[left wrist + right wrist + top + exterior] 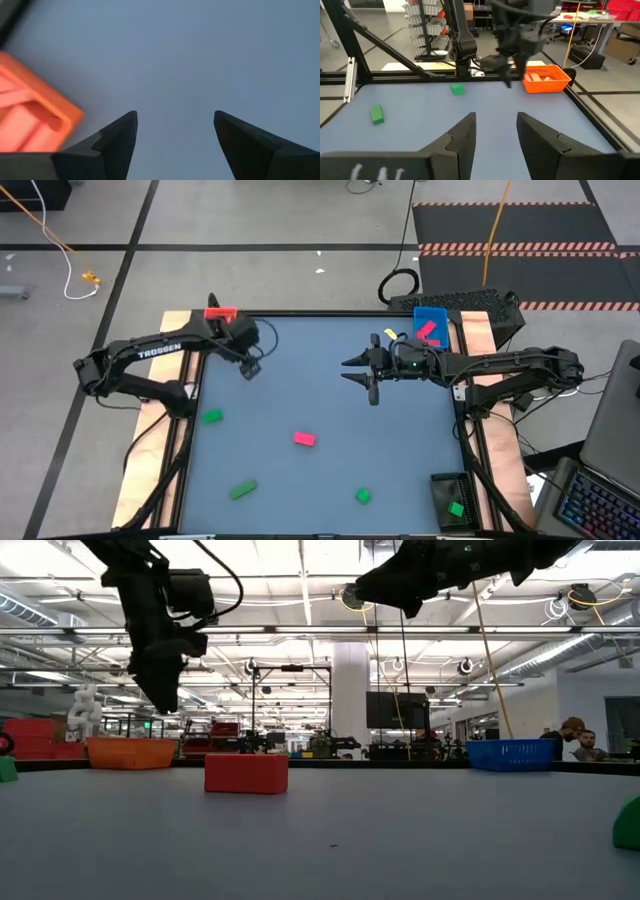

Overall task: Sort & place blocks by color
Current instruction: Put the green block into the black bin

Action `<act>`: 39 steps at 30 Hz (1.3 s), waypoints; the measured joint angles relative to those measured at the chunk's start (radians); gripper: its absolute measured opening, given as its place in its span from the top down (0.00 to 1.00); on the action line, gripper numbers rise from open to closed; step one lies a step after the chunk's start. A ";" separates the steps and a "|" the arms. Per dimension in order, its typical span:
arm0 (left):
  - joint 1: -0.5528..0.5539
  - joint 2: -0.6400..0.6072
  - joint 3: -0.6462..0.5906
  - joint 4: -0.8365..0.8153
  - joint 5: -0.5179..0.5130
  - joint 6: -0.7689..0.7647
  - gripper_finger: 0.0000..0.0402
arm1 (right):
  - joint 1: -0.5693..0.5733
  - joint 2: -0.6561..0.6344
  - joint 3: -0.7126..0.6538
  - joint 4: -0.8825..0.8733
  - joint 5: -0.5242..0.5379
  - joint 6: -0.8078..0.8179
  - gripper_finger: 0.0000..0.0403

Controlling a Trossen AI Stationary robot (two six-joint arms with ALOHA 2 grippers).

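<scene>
Four blocks lie flat on the grey table: a green cube (211, 417), a pink block (304, 439) (246, 772), a green bar (242, 490) and a green cube (363, 496). My left gripper (250, 369) (175, 120) hangs open above the table's far left part, just off the red tray (220, 313) (30, 120), and holds nothing. My right gripper (358, 378) (495, 122) is open too, raised over the table's far right part and pointing left. Its wrist view shows two green blocks (457, 90) (377, 113) ahead.
A blue tray (430, 325) with pink pieces sits at the far right corner, beside a small yellow piece (391, 334). A dark tray (455, 500) holding a green block stands at the near right corner. Bare table lies between the two grippers.
</scene>
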 joint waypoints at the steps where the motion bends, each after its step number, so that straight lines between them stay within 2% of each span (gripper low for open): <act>1: -0.033 0.000 0.000 -0.017 0.005 -0.009 0.36 | 0.000 0.000 0.000 0.001 0.000 -0.005 0.67; 8: -0.244 0.000 0.000 -0.153 0.013 -0.084 0.39 | -0.002 -0.006 0.000 0.012 0.000 -0.049 0.67; 11: -0.311 0.000 0.000 -0.238 0.012 -0.098 0.39 | -0.002 -0.008 0.000 0.031 0.000 -0.061 0.67; 15: -0.370 0.000 0.000 -0.319 -0.017 -0.188 0.38 | -0.002 -0.008 0.000 0.046 0.001 -0.074 0.67; 25: -0.410 0.001 -0.035 -0.485 0.009 -0.283 0.38 | -0.003 -0.008 0.000 0.054 0.001 -0.079 0.67; 29: -0.414 0.009 -0.093 -0.467 0.094 -0.306 0.38 | -0.003 -0.008 0.000 0.055 0.001 -0.079 0.67; 39: -0.429 0.139 -0.089 -0.451 0.118 -0.285 0.38 | -0.003 -0.008 0.000 0.062 0.001 -0.076 0.67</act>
